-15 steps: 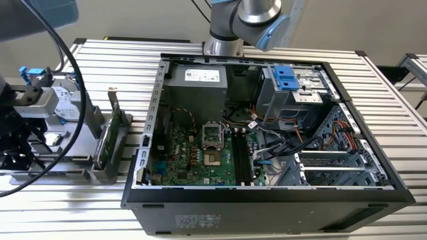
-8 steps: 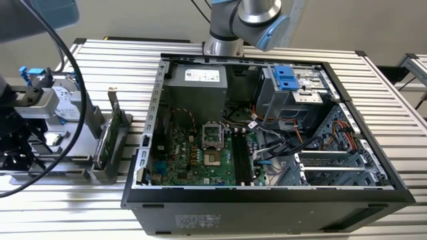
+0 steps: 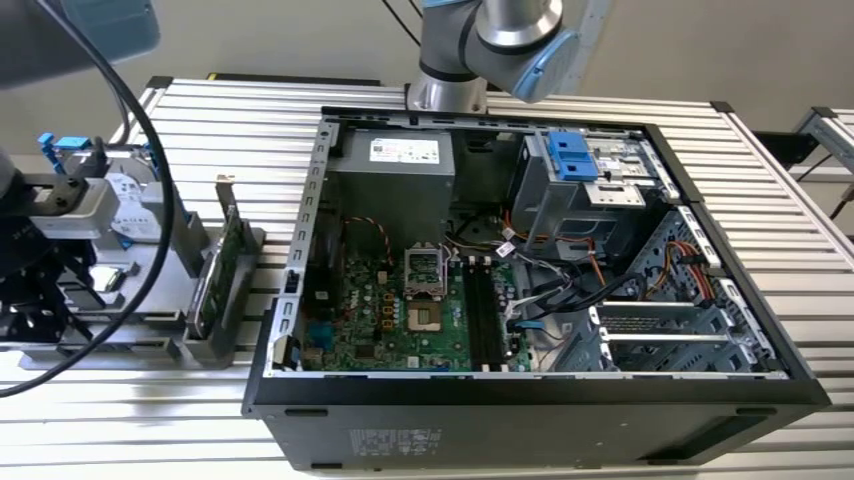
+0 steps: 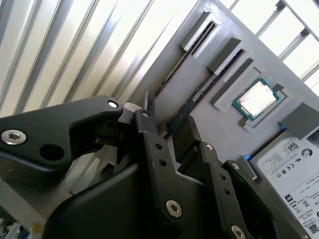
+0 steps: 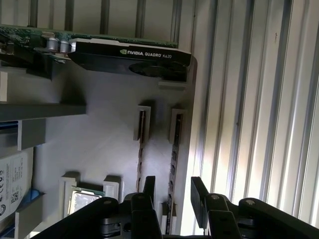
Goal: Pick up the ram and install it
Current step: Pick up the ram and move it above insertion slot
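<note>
Straddling thin flat dark ram point(image 5: 173, 159), black angular gripper point(image 5: 173, 186) gapes wide; grey slotted holder point(image 5: 99, 142).

Matt blk gripper point(image 5: 173, 185), ribbed mtl table point(image 5: 249, 99)

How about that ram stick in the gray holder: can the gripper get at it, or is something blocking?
Probably yes. The open gripper hangs right over the ram, a finger on each side of it, with nothing between. The graphics card and processor sit apart from it in the holder.
</note>
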Action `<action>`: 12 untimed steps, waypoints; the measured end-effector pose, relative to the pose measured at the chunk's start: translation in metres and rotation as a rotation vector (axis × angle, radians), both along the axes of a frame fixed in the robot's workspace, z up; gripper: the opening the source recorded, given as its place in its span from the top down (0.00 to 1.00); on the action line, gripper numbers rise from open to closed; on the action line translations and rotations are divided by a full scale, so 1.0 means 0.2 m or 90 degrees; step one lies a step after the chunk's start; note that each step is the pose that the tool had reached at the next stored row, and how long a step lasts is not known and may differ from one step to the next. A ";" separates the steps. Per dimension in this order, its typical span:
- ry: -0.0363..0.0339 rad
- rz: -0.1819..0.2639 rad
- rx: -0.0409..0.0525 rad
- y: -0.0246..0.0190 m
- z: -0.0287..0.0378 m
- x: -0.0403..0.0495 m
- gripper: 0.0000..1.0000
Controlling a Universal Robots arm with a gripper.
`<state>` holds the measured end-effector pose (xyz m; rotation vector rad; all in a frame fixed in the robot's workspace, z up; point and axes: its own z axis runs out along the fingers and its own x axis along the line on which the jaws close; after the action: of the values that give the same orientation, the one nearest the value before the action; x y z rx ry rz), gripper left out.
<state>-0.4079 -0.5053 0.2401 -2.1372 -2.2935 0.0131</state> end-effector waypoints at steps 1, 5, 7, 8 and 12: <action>0.0000 0.000 0.0000 0.000 -0.001 0.000 0.00; 0.0000 0.000 0.0000 0.000 -0.007 0.000 0.00; -0.0002 0.000 0.0001 0.000 -0.013 0.000 0.00; -0.0001 0.000 0.0001 0.000 -0.016 0.000 0.00; 0.0000 0.000 -0.0002 0.000 -0.031 -0.001 0.00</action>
<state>-0.4082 -0.5054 0.2339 -2.1375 -2.2935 0.0134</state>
